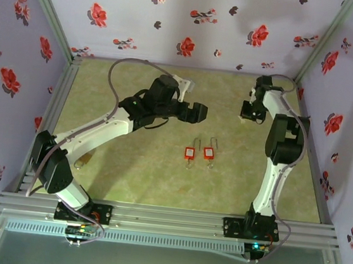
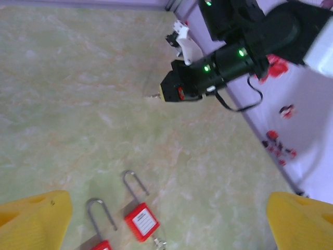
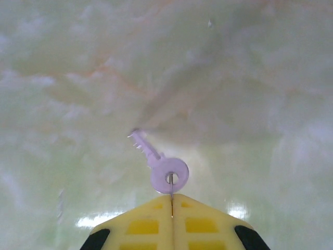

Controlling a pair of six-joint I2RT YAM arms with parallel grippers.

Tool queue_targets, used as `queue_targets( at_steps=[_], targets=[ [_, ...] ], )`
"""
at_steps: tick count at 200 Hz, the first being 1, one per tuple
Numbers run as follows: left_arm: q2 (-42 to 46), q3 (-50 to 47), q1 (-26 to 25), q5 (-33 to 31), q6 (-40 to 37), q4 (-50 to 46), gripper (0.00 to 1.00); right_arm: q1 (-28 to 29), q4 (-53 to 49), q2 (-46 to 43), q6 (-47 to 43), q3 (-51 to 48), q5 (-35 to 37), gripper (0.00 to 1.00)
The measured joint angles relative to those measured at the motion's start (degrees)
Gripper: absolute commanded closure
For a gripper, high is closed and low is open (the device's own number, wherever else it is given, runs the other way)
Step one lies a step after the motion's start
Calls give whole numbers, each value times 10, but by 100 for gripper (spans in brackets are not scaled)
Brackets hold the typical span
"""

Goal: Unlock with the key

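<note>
Red padlocks side by side on bench. Right of and beyond padlocks: key, hung by ring from closed right fingers, blade pointing away from them. Just behind padlocks: left fingers spread wide, empty, nearer. Key well apart from padlocks; likely needs carrying over.

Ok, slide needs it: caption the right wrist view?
Right claw shut on the ring of a key over the green table.

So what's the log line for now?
left gripper: open | right gripper: shut on ring of small pale metal key | two red padlocks: side by side on green table
</note>
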State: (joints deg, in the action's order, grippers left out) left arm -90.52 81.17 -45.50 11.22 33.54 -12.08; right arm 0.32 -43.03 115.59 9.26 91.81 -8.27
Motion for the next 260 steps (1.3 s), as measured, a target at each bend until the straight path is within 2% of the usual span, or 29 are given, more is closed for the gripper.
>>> queue_targets(
  at_steps=[52,126,190,260],
  targets=[
    [-4,-80,30,23,172,144,7,38,92,-204,72,-135,-59,100],
    [-48,-76,38,55,369,227,11,142,233,-401,219,-282,-104,100],
    [-50,-76,30,69,549,263,10,218,331,-454,256,-318,-97,100],
    [-50,-86,19,64,669,320,10,273,401,-454,257,-326,-80,100]
  ],
)
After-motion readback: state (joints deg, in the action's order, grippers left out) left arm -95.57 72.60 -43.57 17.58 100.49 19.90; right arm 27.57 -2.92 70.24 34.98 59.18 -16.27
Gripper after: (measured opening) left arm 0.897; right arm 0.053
